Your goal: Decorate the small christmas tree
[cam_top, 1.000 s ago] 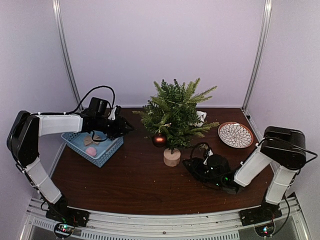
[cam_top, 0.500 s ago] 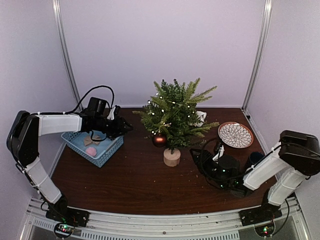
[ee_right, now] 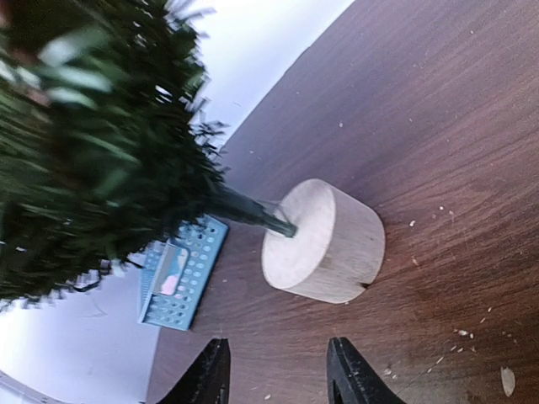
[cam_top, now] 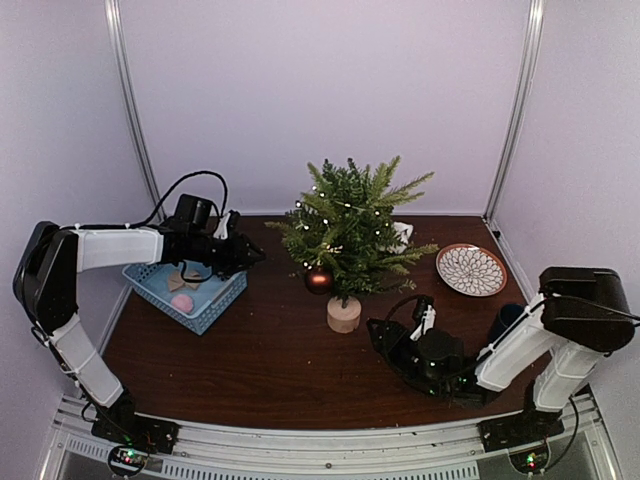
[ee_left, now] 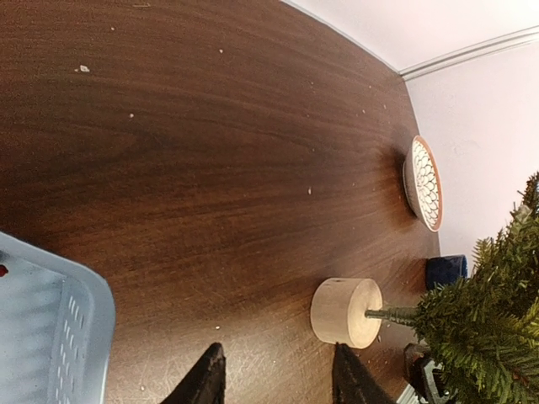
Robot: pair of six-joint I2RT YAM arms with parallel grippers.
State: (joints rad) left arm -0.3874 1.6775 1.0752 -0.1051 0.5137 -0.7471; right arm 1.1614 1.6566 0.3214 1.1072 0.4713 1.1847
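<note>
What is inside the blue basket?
A pink piece and a tan piece lie in the blue basket. The left arm covers its far part, so anything there is hidden.

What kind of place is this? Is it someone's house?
Probably a robot test booth, not a house. A left arm and a right arm are fixed to a metal rail at the table edge, and plain pale walls with metal posts close it in.
</note>
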